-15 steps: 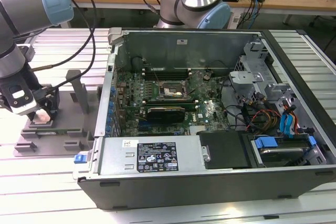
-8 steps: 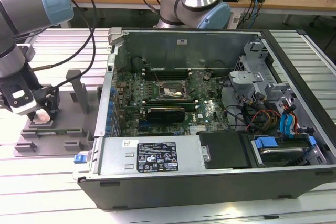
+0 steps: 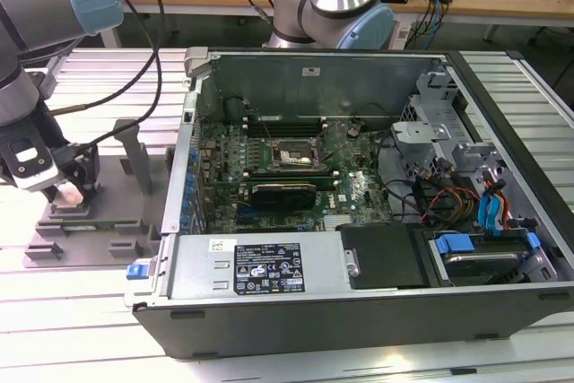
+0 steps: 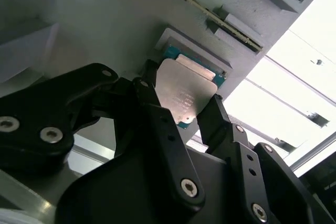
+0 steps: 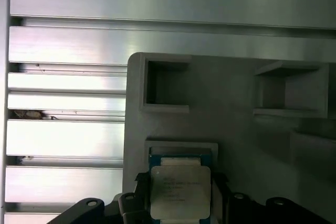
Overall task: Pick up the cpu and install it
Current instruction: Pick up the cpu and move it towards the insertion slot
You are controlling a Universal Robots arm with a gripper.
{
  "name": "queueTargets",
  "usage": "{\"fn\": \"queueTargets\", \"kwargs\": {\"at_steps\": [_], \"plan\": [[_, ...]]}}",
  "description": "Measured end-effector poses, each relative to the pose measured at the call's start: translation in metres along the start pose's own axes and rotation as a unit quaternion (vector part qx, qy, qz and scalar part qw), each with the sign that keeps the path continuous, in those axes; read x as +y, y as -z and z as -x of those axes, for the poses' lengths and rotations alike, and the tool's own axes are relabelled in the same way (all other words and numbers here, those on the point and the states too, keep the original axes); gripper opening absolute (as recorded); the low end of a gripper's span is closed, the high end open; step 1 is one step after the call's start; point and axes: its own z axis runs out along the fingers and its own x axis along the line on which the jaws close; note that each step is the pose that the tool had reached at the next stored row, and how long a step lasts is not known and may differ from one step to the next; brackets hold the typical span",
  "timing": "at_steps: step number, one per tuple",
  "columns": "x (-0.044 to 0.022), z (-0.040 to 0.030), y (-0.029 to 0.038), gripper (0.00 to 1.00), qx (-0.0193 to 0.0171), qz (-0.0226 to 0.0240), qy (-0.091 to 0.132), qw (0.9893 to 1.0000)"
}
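The cpu (image 4: 185,92) is a small square chip with a silvery top and a green rim (image 5: 180,190). It sits at a recess of the grey tray (image 3: 90,230) at the exterior view's left. My gripper (image 3: 72,190) is low over that tray. In both wrist views its black fingers (image 4: 152,103) stand on two opposite sides of the chip and touch its edges, so the gripper (image 4: 181,103) is shut on the cpu. The black socket (image 3: 296,157) with a metal frame lies on the green motherboard inside the open computer case, far from the gripper.
The open computer case (image 3: 359,266) has raised metal walls, a drive cage (image 3: 430,132) and cables at the exterior view's right. A grey upright post (image 3: 134,154) stands on the tray beside the gripper. Ribbed aluminium table (image 5: 68,135) surrounds the tray. A second robot base (image 3: 332,6) stands behind the case.
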Motion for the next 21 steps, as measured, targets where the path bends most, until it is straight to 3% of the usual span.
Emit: {"fn": "queueTargets", "kwargs": {"at_steps": [9, 21], "plan": [[0.0000, 0.0005, 0.0166, 0.55, 0.0000, 0.0000, 0.000, 1.0000], [0.0001, 0.0009, 0.0303, 0.55, 0.0000, -0.0001, 0.000, 1.0000]]}}
